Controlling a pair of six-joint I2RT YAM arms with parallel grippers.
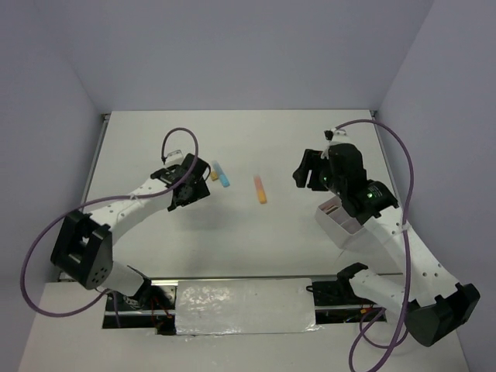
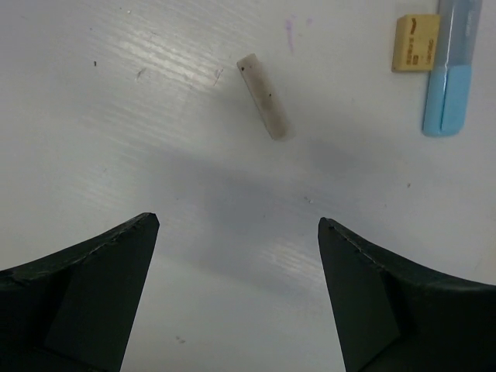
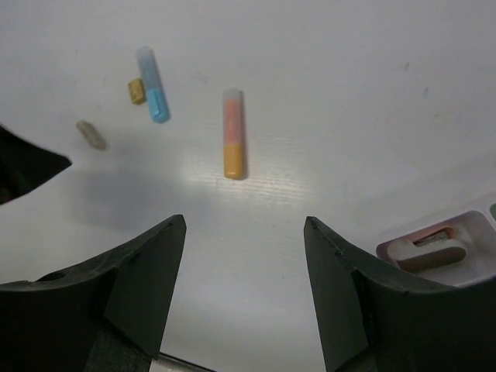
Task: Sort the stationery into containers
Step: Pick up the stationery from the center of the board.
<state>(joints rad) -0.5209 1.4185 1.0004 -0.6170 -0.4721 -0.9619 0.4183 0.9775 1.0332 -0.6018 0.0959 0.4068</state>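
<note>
I see my left gripper open and empty over the table, a grey eraser ahead, a tan eraser just beside the blue marker, and my right gripper likewise open, facing the orange marker, the tray under that arm.

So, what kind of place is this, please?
Probably a robot test booth in a lab: plain walls enclose a white table, and two arms are bolted at its near edge.
</note>
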